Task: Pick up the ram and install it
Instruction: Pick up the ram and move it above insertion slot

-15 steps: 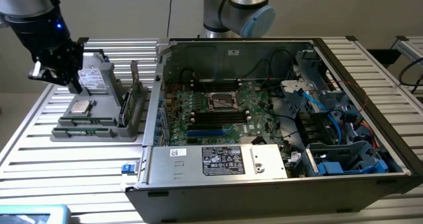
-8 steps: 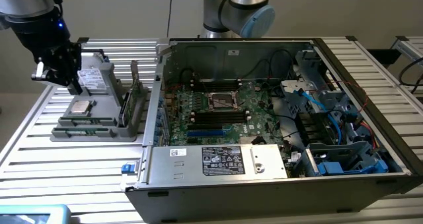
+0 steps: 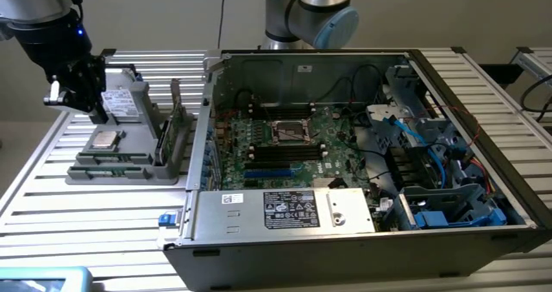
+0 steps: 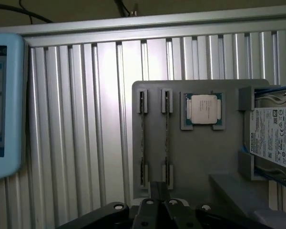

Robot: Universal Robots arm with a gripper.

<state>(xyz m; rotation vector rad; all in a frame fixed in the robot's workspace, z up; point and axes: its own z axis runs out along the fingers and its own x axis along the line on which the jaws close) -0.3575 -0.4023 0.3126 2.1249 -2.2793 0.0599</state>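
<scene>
Starting at the claw [image 4: 158, 188]: shut, fingers pressed together, nothing gripped between them. Hangs above a grey holder [image 4: 200, 157], at the exterior view's left.

Just past the fingertips, in the wrist view, meets the ram [image 4: 167, 136], standing on edge in a pair of clips on the holder. Beside it, parallel, meets a second stick [image 4: 143, 136] in the next pair of clips. Neither touched by the claw, which lines up roughly between the two.

On the ram's other side, finds a processor chip [image 4: 203, 109] lying flat in a square recess. Beyond that, finds a hard drive [image 4: 271, 136] with a white label, held at the holder's end.

Under the holder, nothing but a slatted metal surface [image 4: 76, 119].

Just beside the holder, toward the exterior view's right, comes an open computer case [image 3: 345, 253] with a green motherboard [image 3: 298, 146] lying inside.

Well apart from the holder, a light-blue device [image 4: 5, 95] on the same surface.
</scene>
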